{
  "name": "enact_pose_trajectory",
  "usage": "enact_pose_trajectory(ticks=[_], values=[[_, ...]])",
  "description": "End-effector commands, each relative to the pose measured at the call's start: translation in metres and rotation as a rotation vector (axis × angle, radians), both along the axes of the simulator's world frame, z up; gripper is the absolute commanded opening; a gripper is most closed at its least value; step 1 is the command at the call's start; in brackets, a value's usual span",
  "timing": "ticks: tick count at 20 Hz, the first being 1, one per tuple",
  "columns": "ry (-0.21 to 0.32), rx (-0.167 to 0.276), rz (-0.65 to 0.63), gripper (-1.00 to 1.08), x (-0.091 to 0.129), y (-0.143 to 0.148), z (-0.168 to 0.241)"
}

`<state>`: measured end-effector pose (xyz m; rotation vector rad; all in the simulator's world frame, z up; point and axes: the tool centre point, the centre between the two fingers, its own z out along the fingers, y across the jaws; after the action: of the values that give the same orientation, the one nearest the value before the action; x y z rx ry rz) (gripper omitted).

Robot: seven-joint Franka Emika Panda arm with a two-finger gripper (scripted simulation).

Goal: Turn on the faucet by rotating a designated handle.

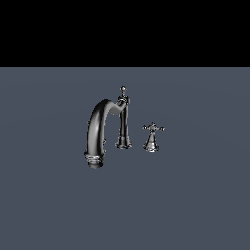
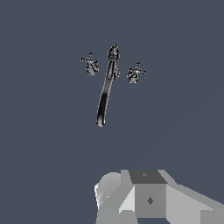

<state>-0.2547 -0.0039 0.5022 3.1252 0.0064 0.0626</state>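
Note:
The faucet (image 1: 99,128) is dark chrome, with a thick arched spout ending in a ribbed rim and joined to a tall slender post (image 1: 123,119). The handle (image 1: 153,137), a small cross knob on a flared cone, stands apart from the post on the exterior view's right. In the wrist view the faucet (image 2: 105,94) is seen from above, with a cross knob (image 2: 135,73) on one side and a second one (image 2: 90,64) on the other. My gripper (image 2: 148,194) shows only as grey blocks, far from the faucet and touching nothing. It does not show in the exterior view.
The fixture stands on a flat, plain grey-blue surface (image 1: 195,195). A black band fills the space beyond the surface's far edge in the exterior view.

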Motion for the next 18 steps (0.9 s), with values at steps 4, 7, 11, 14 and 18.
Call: enact_pose_trajectory(ticks=[4,7,11,14,18], values=[[0.094,0.019,-0.06,-0.21,0.004,-0.008,-0.049],[0.157,-0.018,-0.086,-0.02,0.025,-0.024,-0.099],[0.291,-0.068,0.082,0.11,0.026,-0.021,-0.188],[0.31,-0.064,0.085,0.06,0.035,-0.032,-0.214],[0.301,0.028,-0.002,0.18,0.056,-0.081,-0.258]])
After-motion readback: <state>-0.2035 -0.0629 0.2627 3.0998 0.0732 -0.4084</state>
